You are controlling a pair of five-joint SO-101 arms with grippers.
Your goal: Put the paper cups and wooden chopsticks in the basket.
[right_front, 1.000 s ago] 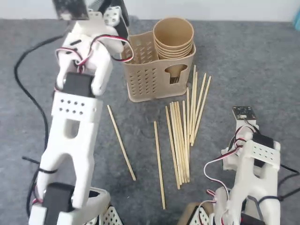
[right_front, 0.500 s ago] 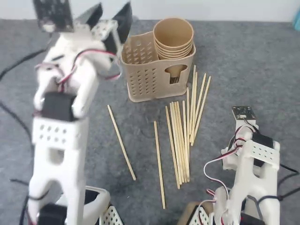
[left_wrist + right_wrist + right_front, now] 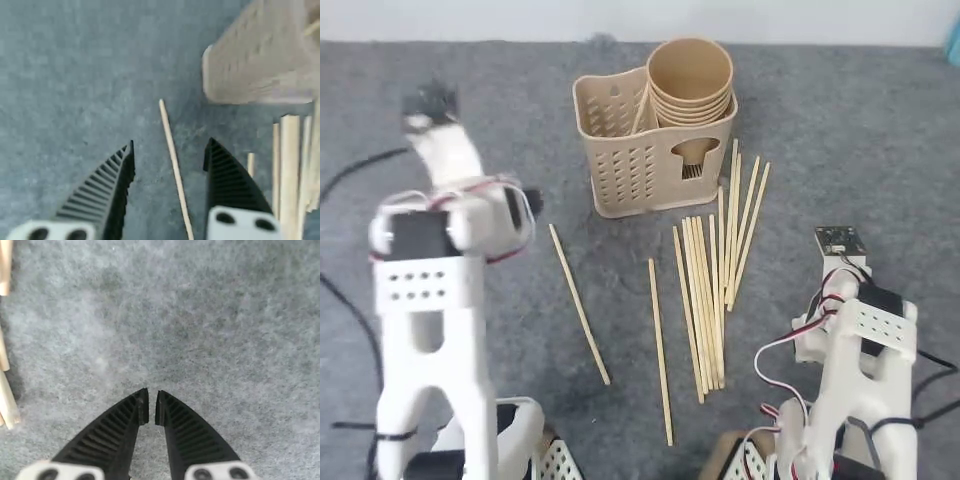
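We see the basket [image 3: 655, 160] at twelve o'clock on the mat [image 3: 840, 130]. The cups [image 3: 690, 75] fill its three o'clock compartment, while the nine o'clock one is open above, with a leaning stick [image 3: 640, 108] inside. At six o'clock from it the chopsticks [image 3: 710, 300] lie packed together. The lone stick [image 3: 578, 303] at seven o'clock has bare mat on both sides and lies between the left gripper's [image 3: 170, 144] spread jaws.

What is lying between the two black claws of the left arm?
One wooden chopstick lies on the grey carpet, in the gap of the open left gripper. The left wrist view shows it.
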